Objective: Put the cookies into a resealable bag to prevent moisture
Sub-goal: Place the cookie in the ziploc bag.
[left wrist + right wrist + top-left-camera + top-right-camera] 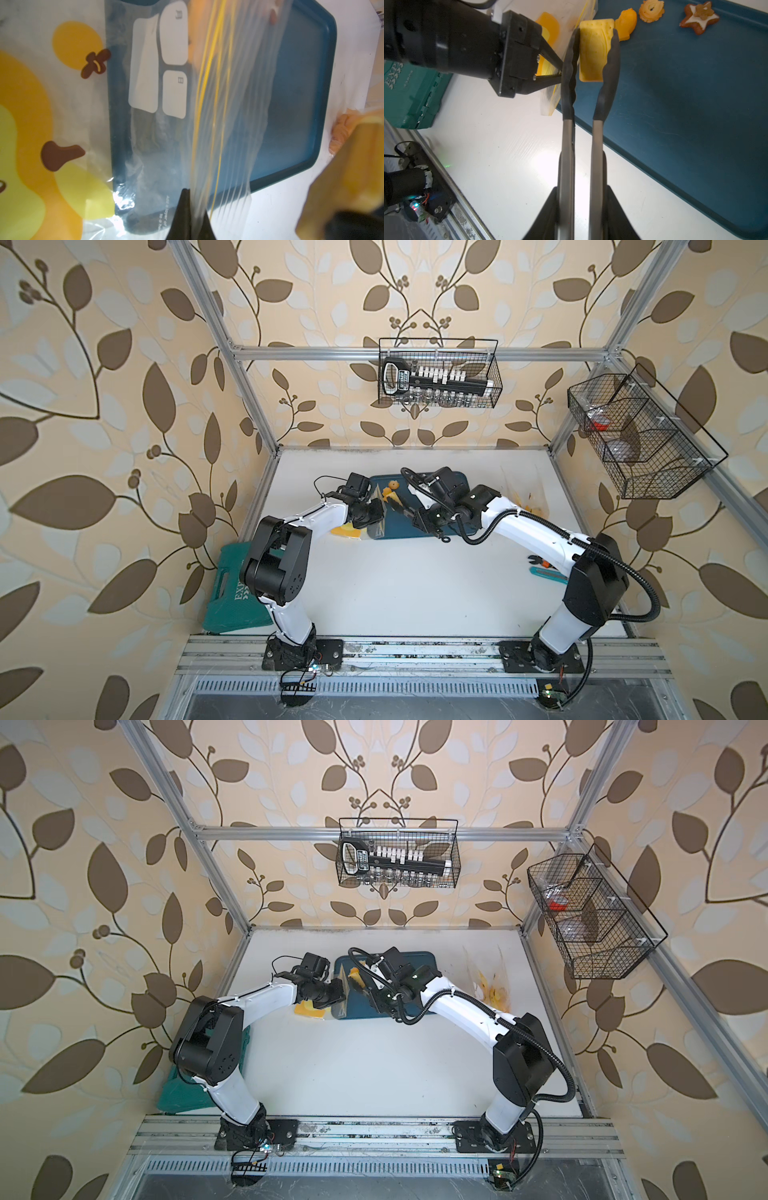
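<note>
White tabletop (395, 593) nearest, green case (232, 593) at near left. Farther in, right gripper (581, 207) clamped on tongs (566, 145), these pinching a yellow square cookie (595, 47) beside the clear bag (228, 104), with left gripper (194, 214) pressed together on its rim. Beyond, on blue tray (695, 104): flower cookie (651, 10) and star cookie (699, 17).

L jaws, R jaws: both tight
</note>
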### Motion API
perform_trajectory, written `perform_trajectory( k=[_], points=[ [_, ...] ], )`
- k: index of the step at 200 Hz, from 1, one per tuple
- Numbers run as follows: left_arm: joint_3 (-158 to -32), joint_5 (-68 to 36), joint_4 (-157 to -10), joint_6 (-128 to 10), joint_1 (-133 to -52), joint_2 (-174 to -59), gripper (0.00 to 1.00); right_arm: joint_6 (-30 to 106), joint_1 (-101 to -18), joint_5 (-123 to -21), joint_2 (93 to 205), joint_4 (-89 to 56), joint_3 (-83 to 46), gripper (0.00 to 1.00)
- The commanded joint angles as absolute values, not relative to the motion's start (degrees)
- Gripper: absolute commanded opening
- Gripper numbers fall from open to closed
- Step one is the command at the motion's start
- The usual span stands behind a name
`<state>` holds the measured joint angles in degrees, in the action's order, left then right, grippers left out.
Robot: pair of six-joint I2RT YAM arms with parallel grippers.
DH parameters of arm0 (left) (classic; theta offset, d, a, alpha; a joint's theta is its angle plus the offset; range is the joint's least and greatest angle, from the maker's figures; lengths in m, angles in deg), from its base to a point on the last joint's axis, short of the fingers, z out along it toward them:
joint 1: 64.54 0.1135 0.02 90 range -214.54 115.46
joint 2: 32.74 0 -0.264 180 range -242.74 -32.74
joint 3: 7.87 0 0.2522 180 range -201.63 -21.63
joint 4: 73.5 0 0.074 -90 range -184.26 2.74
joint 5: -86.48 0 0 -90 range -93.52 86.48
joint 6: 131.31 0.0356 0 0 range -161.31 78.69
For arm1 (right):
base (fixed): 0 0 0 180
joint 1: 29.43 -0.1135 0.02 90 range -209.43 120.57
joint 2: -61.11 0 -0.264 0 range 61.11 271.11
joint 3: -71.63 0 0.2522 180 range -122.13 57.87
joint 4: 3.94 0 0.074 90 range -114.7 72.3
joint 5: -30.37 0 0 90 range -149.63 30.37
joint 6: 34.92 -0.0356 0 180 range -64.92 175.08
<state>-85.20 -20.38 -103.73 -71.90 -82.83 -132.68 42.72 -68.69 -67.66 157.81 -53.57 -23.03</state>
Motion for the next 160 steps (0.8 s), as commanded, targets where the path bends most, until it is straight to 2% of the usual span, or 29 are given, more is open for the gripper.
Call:
perform_trajectory(
  k=[1,56,121,160],
  points=[
    [-87.3,-22.3,-103.8,-71.5,-82.7,-133.1,0.0,43.1,-68.9,-70.6,157.7,-51.6,-23.2,0.31],
    [-87.2,-23.4,-103.6,-71.1,-82.7,-133.1,0.0,44.6,-71.1,-70.2,161.0,-53.3,-24.5,0.3],
    [-86.0,-23.5,-102.6,-70.6,-82.6,-131.8,0.0,47.8,-74.6,-49.3,166.1,-59.2,-25.8,0.27],
    [-85.5,-25.9,-101.4,-69.8,-82.7,-131.9,0.0,51.5,-76.1,-48.7,164.8,-54.7,-23.4,0.26]
  ],
)
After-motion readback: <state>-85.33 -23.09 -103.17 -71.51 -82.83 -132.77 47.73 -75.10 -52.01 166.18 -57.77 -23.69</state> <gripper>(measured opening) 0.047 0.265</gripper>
